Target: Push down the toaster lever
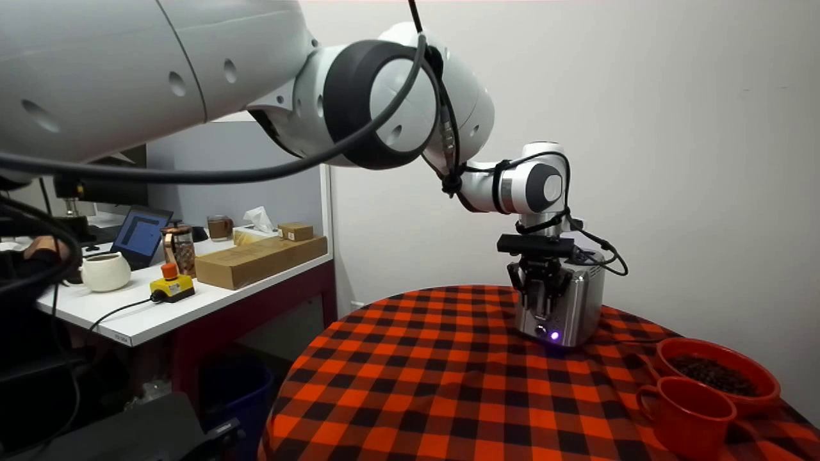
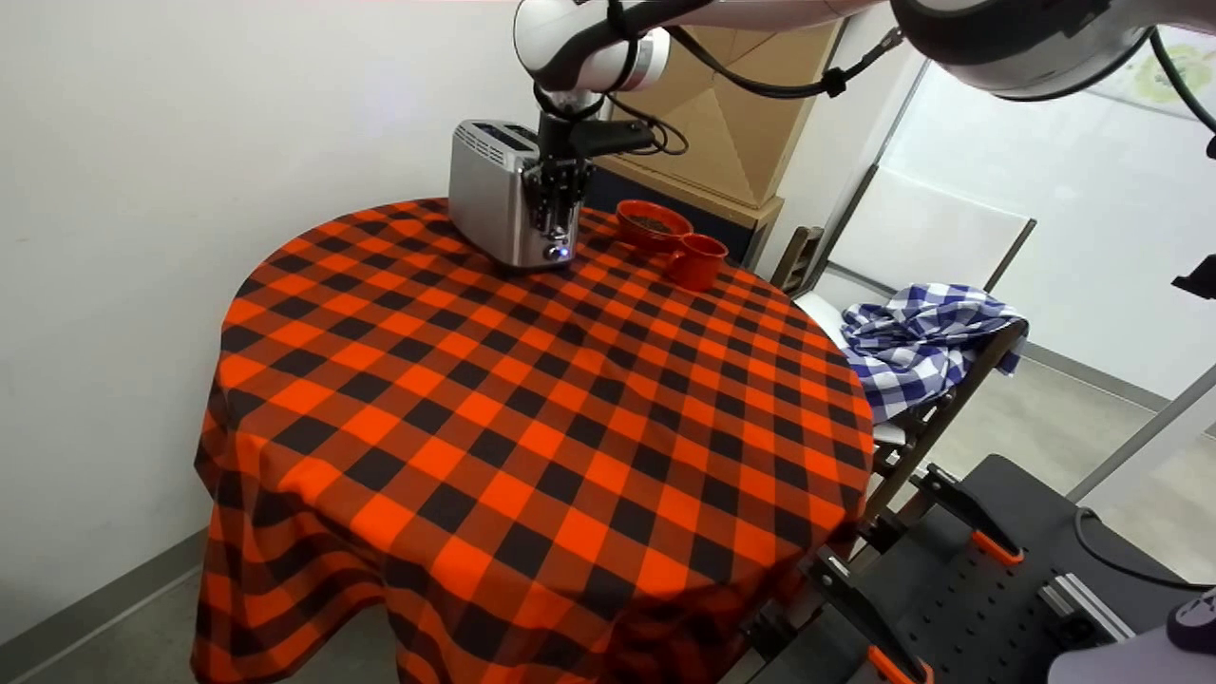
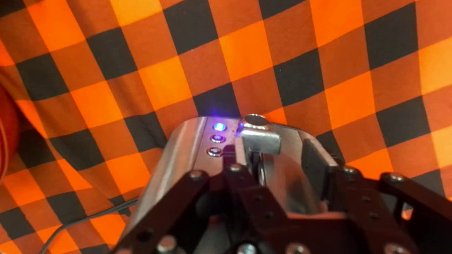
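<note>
Black hinged claw (image 3: 278, 150) gapes beside the round-cornered metal toaster (image 2: 494, 201).

A red mug (image 1: 688, 419) stands beside a red bowl (image 1: 756, 404) of dark bean-like pieces (image 1: 711, 374) on the red-and-black checked tablecloth (image 2: 532, 408), while a laptop (image 1: 142, 235), a French press (image 1: 182, 253) and a long cardboard box (image 1: 256, 262) share a white tabletop (image 1: 205, 298), and a blue-and-white checked cloth (image 2: 921, 332) lies bunched on a chair (image 2: 926, 223).

Lab with an office corner
In an exterior view, desk (image 1: 144, 319), laptop (image 1: 139, 237) and stop button (image 1: 172, 286) toward nine o'clock; in an exterior view, clamps (image 2: 969, 516) on perforated plate (image 2: 1007, 608) at four o'clock.
</note>
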`<state>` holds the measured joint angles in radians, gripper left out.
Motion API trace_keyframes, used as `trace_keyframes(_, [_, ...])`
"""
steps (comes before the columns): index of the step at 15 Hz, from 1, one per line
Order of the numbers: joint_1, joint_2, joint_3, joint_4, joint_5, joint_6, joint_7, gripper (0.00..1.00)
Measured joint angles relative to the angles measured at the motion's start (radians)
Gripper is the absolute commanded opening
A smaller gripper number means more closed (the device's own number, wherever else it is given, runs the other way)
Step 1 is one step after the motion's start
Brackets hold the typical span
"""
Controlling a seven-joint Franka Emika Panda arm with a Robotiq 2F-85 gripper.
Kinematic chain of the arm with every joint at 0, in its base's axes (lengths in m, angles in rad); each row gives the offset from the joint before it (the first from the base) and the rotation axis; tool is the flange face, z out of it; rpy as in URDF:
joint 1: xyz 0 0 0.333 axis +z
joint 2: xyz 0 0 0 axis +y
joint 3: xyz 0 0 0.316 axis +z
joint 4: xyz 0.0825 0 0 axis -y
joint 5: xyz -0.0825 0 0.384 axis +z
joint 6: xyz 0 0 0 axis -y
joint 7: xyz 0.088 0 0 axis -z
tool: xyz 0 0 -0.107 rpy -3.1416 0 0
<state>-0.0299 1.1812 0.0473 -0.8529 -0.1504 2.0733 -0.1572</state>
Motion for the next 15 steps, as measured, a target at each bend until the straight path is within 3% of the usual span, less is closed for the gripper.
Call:
trace_keyframes(3, [-0.021, -0.069, 0.028, -0.062, 0.021, 0.012, 0.0, 0.99])
trace_keyframes(15, [-0.013, -0.474, 0.046, -0.575, 0.087, 0.03, -0.001, 1.0])
